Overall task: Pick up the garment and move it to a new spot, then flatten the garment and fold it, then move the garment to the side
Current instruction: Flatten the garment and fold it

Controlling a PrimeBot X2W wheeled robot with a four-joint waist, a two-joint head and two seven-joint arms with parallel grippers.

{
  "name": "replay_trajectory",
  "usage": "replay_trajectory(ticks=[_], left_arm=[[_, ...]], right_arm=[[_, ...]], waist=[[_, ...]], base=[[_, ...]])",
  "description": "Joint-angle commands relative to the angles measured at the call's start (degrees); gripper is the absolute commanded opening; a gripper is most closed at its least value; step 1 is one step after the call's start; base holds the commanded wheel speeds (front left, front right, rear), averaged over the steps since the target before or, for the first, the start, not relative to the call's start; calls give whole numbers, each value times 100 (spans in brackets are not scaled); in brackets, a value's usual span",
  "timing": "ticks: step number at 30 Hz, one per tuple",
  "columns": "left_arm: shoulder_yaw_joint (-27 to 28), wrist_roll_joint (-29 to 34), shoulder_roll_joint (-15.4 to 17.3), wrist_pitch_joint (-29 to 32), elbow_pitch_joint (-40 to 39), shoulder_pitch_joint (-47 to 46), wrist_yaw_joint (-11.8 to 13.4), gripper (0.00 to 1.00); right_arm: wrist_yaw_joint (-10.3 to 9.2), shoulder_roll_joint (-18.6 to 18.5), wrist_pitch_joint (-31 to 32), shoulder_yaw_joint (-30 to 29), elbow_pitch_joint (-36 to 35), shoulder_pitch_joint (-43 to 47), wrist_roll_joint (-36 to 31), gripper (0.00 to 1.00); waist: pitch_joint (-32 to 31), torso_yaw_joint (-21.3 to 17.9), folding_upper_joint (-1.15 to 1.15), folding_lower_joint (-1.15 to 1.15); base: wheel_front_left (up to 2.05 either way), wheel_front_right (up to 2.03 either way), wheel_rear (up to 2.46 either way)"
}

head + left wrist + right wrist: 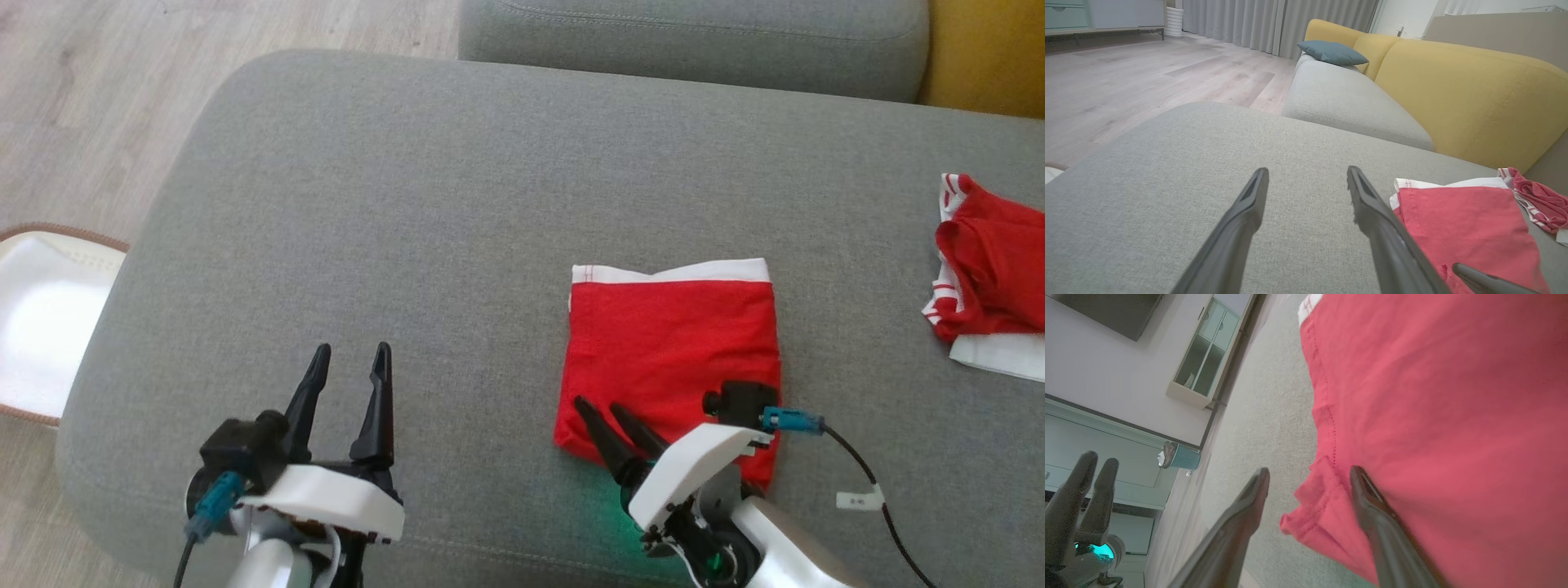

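Grey cushion (408, 204) lies bare under my left gripper (353, 349), fingers spread, parked clear so it snags nothing. My right gripper (598, 403), likewise spread and empty, straddles the near-left corner of the folded red garment (669, 335), flat mid-cushion, ready, I judge, for shifting aside.

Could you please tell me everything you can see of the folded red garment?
The folded garment is a rough square of soft, thin-looking red cloth with a white band along its far edge and stitched hems. It lies flat on the grey cushion, slightly rumpled at its near left corner. The right gripper, jaws open, straddles that corner; whether a finger touches the cloth I cannot tell.
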Motion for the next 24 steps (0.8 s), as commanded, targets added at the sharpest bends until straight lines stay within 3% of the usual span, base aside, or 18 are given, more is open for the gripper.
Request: replay_trajectory(ticks=[1, 6, 11, 15, 19, 24], left_arm=[[141, 10, 32, -70, -189, -192, 35, 100], [184, 10, 32, -70, -189, -180, 54, 100], [276, 21, 32, -70, -231, -203, 38, 100], [372, 11, 32, -70, -326, -246, 24, 100], [474, 3, 32, -70, -459, -309, 9, 100], [552, -58, 32, -70, -671, -422, 10, 100]], right_arm=[[-4, 11, -46, 109, -100, -302, -20, 100], [-4, 11, -316, 48, 33, -467, -142, 100], [-4, -24, -866, -344, 141, -701, -776, 100], [-4, -258, -1265, -799, 72, -777, -1391, 100], [-4, -579, -1544, -1343, -109, -762, -2418, 100], [-4, -610, -1686, -2396, -650, -440, -3870, 100]], waist=[[-4, -13, 0, 0], [-28, -110, 0, 0], [-50, -299, 0, 0], [-63, -491, 0, 0], [-52, -701, 0, 0], [-14, -928, 0, 0]], base=[[0, 0, 0], [0, 0, 0], [0, 0, 0], [0, 0, 0], [0, 0, 0], [0, 0, 0]])
